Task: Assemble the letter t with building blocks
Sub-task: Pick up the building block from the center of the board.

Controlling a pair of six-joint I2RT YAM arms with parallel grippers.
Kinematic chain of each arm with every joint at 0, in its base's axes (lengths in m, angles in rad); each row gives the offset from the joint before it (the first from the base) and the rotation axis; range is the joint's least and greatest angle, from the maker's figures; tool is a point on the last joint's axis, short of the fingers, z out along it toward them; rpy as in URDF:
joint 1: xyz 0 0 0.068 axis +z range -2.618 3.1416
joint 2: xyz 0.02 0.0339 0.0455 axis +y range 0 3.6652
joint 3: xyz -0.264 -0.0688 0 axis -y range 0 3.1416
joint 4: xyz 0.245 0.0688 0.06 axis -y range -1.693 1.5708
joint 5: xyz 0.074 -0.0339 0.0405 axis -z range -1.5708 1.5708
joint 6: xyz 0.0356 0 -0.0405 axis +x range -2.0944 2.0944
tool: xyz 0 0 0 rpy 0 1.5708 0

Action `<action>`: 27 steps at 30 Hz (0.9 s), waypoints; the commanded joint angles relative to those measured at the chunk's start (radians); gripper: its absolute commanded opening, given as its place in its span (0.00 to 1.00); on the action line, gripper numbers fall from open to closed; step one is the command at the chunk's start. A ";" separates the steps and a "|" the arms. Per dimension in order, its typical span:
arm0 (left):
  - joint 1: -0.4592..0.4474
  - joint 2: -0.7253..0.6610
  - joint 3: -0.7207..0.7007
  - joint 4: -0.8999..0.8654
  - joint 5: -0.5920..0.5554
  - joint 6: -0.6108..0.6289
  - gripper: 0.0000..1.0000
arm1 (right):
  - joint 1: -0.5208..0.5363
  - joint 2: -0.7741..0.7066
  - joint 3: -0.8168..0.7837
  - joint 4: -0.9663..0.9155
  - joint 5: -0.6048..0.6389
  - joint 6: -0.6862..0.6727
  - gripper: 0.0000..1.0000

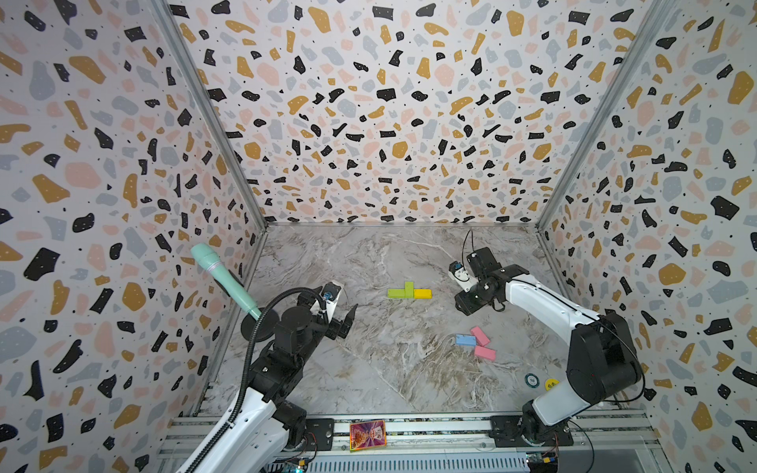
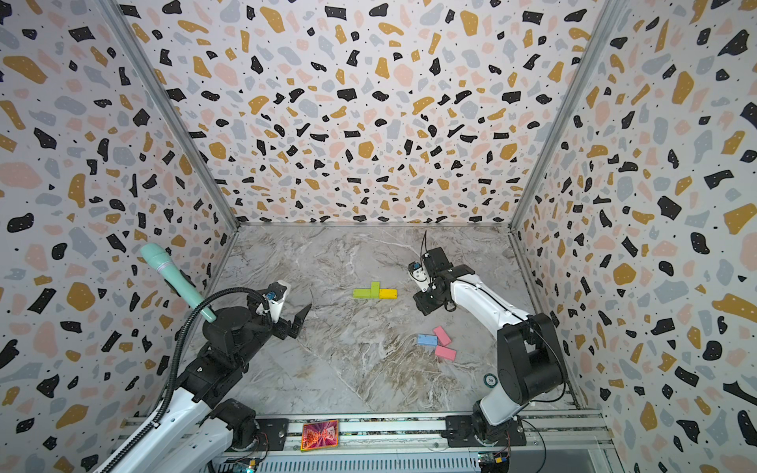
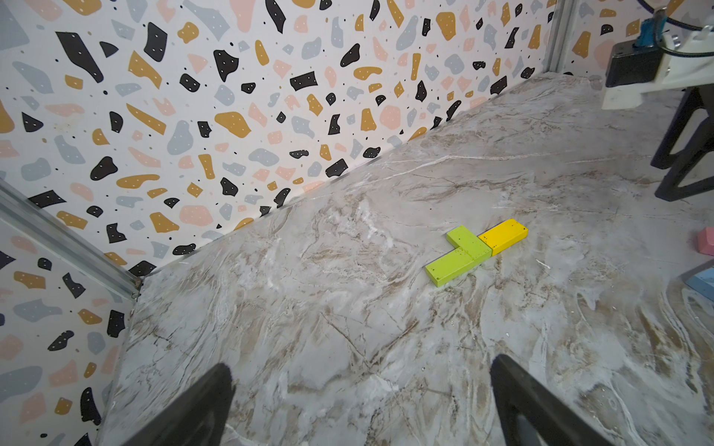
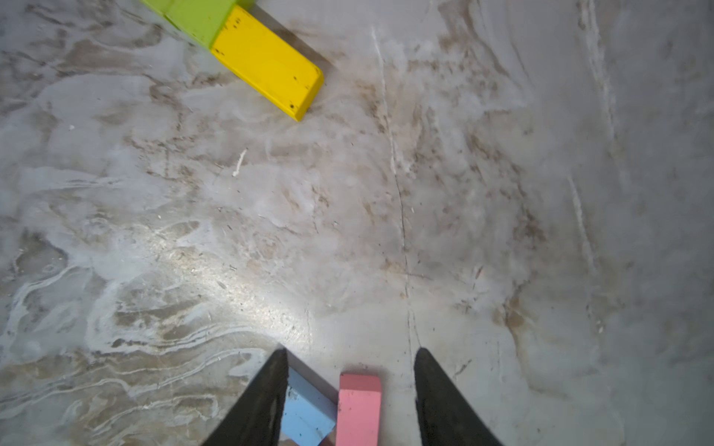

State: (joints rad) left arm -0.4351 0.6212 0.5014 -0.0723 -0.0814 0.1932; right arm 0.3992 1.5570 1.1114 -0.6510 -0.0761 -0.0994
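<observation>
Two lime green blocks (image 1: 396, 293) (image 1: 409, 288) and a yellow block (image 1: 422, 293) lie joined at mid-table, the start of the letter t. The left wrist view shows the same green (image 3: 450, 266) and yellow (image 3: 504, 235) blocks. Two pink blocks (image 1: 480, 336) (image 1: 485, 352) and a light blue block (image 1: 465, 340) lie loose nearer the right arm. My right gripper (image 1: 463, 305) (image 4: 351, 351) hangs open above the table between the two groups. In its wrist view a pink block (image 4: 359, 409) and the blue block (image 4: 307, 413) show between its fingers, untouched. My left gripper (image 1: 348, 317) (image 3: 361, 363) is open and empty, left of the green blocks.
A teal microphone (image 1: 221, 278) leans on the left wall. A dark poker chip (image 1: 531, 380) and a round yellow disc (image 1: 551, 384) lie by the right arm's base. A colourful card (image 1: 368, 435) rests on the front rail. Patterned walls enclose three sides.
</observation>
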 commanded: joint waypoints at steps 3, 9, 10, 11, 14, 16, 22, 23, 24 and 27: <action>-0.004 -0.003 0.011 0.054 -0.012 -0.009 0.99 | -0.009 -0.046 -0.047 -0.070 0.064 0.177 0.55; -0.005 0.001 0.012 0.054 -0.011 -0.009 0.99 | -0.061 -0.053 -0.127 -0.031 0.025 0.235 0.49; -0.004 -0.001 0.012 0.053 -0.011 -0.008 0.99 | -0.068 -0.055 -0.118 -0.041 0.024 0.237 0.49; -0.004 -0.001 0.012 0.054 -0.010 -0.008 0.99 | -0.080 -0.063 -0.119 -0.036 0.010 0.237 0.49; -0.004 -0.002 0.012 0.052 -0.012 -0.008 0.99 | -0.125 -0.111 -0.139 -0.001 -0.067 0.254 0.50; -0.004 -0.006 0.011 0.052 -0.014 -0.007 0.99 | -0.143 -0.146 -0.147 0.009 -0.085 0.255 0.65; -0.004 -0.009 0.009 0.048 -0.015 -0.005 1.00 | -0.224 -0.301 -0.201 0.096 -0.145 0.285 0.99; -0.004 -0.008 0.009 0.049 -0.015 -0.006 0.99 | -0.251 -0.321 -0.213 0.109 -0.193 0.286 0.99; -0.004 -0.010 0.009 0.048 -0.016 -0.005 0.99 | -0.273 -0.337 -0.223 0.119 -0.229 0.293 0.99; -0.004 -0.012 0.007 0.049 -0.022 -0.005 0.99 | -0.322 -0.351 -0.225 0.119 -0.307 0.310 0.99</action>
State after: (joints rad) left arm -0.4351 0.6205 0.5014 -0.0654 -0.0891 0.1932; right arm 0.1078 1.2186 0.8917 -0.5491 -0.2768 0.1772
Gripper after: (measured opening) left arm 0.994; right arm 0.989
